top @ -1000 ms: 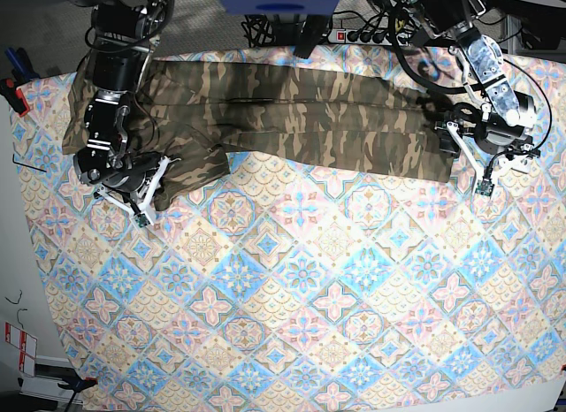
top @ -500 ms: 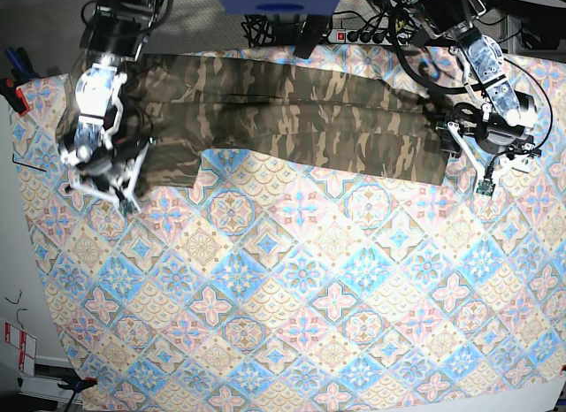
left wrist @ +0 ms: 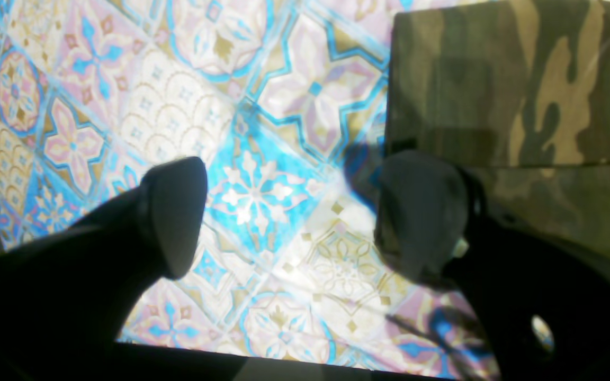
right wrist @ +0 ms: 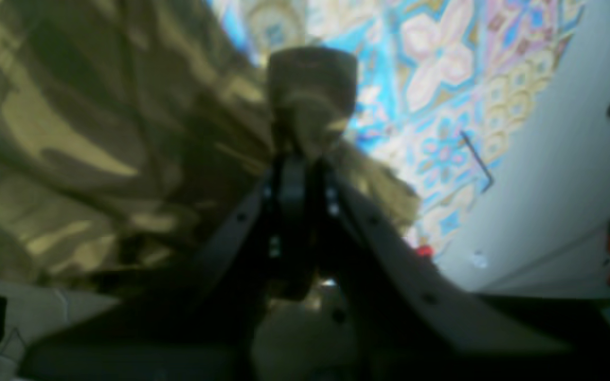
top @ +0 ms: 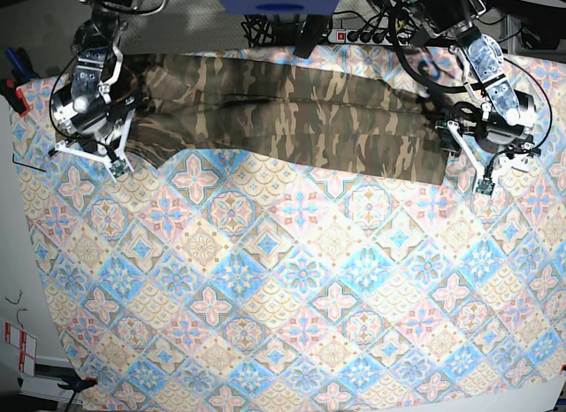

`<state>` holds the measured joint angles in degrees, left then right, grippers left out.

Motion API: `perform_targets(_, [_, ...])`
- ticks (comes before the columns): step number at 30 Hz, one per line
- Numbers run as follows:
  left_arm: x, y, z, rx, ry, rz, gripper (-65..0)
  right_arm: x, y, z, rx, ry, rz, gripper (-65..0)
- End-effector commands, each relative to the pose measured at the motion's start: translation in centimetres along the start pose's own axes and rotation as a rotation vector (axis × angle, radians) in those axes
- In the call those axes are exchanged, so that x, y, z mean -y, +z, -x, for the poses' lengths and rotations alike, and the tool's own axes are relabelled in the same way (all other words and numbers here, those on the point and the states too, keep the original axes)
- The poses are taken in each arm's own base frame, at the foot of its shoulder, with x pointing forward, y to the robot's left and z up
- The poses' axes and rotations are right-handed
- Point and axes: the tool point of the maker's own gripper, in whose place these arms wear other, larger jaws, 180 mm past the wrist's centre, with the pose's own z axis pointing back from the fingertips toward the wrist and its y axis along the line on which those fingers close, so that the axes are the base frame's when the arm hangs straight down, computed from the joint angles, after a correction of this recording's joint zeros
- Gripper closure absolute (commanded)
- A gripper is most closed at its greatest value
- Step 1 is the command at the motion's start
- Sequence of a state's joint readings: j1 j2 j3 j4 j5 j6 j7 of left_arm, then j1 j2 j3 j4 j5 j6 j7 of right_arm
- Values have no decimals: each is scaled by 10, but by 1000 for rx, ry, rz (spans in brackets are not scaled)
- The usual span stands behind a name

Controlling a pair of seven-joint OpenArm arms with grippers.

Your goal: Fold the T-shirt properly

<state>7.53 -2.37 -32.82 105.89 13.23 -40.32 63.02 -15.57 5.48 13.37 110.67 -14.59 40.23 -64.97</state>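
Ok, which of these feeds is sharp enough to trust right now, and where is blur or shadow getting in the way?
Base view: sharp and evenly lit, T-shirt and tablecloth crisp. Left wrist view: cloth fairly clear, but the open left gripper is a dark silhouette casting shadow. Right wrist view: soft and blurred throughout; right gripper shut on camouflage fabric, edges smeared.

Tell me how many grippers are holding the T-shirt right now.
1. The right gripper is shut on the T-shirt at its sleeve end; the left gripper is open beside the opposite end, over the tablecloth.
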Motion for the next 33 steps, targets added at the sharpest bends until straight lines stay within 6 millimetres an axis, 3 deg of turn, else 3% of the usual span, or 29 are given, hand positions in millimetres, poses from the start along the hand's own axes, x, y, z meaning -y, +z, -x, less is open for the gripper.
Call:
perform_targets(1, [-7,4,-8,28,1,-22,-544,3,5,0,12,3,17,-28])
perform_targets(9, [-7,4,-10,31,-2,-22,-544,-21,7,33,-58,30,-33,-27])
perform_targets(12, [-7,4,-11,32,-1,-23,-544,-24,6,37,-67,30,-41,-27])
perform_targets(17, [-7,4,-11,32,0,-22,-544,-32,5,31,-57,53,-61,-28])
perform_targets(25, [-5,3,-10,31,0,-17,-544,-82,6,-4,21,230,-165,-29])
perform_targets(33, [-6,3,-9,27,-2,-18,-544,-86,6,1,-8,247,-172,-32])
